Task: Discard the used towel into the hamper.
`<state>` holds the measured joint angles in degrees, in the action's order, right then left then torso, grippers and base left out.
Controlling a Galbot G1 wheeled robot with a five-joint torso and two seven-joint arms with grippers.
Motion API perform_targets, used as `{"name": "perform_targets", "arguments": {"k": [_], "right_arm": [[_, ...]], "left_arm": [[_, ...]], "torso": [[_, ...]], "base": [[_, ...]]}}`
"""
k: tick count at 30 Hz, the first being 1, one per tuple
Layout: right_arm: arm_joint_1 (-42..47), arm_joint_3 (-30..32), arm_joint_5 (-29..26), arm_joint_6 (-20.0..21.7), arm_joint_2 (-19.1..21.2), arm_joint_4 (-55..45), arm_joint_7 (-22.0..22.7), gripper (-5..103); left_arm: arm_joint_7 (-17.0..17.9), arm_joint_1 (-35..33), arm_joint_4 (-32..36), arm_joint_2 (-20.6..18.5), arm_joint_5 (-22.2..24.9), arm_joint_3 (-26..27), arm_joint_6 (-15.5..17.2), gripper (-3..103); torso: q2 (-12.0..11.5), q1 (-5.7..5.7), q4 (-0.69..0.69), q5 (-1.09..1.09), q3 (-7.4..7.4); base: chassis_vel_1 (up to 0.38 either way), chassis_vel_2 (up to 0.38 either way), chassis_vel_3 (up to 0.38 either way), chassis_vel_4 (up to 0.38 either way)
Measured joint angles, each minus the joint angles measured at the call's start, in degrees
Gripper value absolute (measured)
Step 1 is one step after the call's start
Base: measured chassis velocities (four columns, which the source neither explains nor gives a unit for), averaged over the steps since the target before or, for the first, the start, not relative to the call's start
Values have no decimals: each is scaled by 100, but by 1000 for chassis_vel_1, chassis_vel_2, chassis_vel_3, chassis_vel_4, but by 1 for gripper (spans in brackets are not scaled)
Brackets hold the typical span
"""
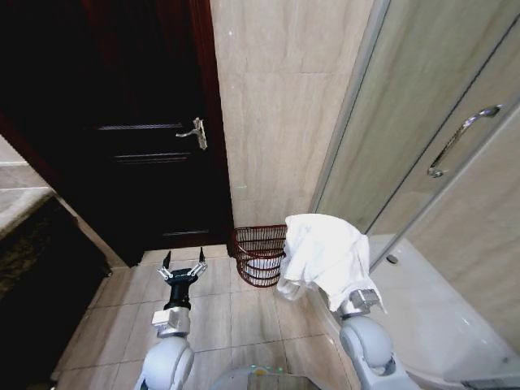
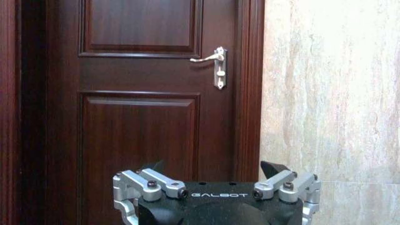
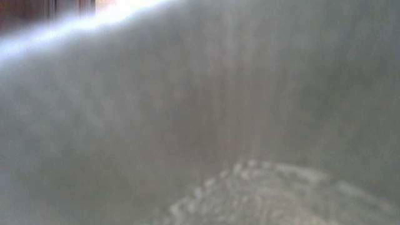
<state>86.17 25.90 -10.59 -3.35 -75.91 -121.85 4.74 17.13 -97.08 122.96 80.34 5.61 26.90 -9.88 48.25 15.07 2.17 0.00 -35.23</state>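
Where the head view begins on the left, a dark wooden door (image 1: 146, 122) is seen, smooth and shiny, with raised panels cut into it. A curved silver handle (image 1: 193, 132) is fixed to it on a narrow metal plate. In the left wrist view the same door (image 2: 137, 93) is shown close up, reddish brown, with its handle (image 2: 216, 63) near a pale stone wall (image 2: 331, 93) marked with soft streaks.

In front of the door, the left gripper (image 1: 182, 265) is held high over the floor (image 1: 211, 317), which is made of square beige tiles. Its black fingers are spread wide apart and nothing is held between them. In the left wrist view the left gripper (image 2: 216, 167) is seen with silver metal links and dark pointed fingertips (image 2: 274, 168), well apart.

Next to it, the hamper (image 1: 258, 253) is set on the floor against the pale stone wall (image 1: 276, 106). It is round, made of thin dark red-brown wires with gaps between them, and something white is seen inside.

Just to the right, the towel (image 1: 327, 253) is held up, white, soft and crumpled, hanging in folds. Its left edge is seen in front of the hamper's rim. The right gripper is hidden under the cloth, so it cannot be told how its fingers stand. In the right wrist view the towel (image 3: 250, 197) is seen very close, grey and bumpy.

On the far right, a glass shower door (image 1: 439, 97) with a long curved metal handle (image 1: 461, 138) is seen.
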Motion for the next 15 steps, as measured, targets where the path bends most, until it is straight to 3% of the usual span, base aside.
{"name": "perform_targets", "arguments": {"k": [15], "right_arm": [[17, -28, 93, -6, -121, 29, -9, 8]], "left_arm": [[-5, -2, 13, -59, -3, -16, -30, 100]], "torso": [[15, 6, 0, -1, -8]], "base": [[74, 74, -80, -79]]}}
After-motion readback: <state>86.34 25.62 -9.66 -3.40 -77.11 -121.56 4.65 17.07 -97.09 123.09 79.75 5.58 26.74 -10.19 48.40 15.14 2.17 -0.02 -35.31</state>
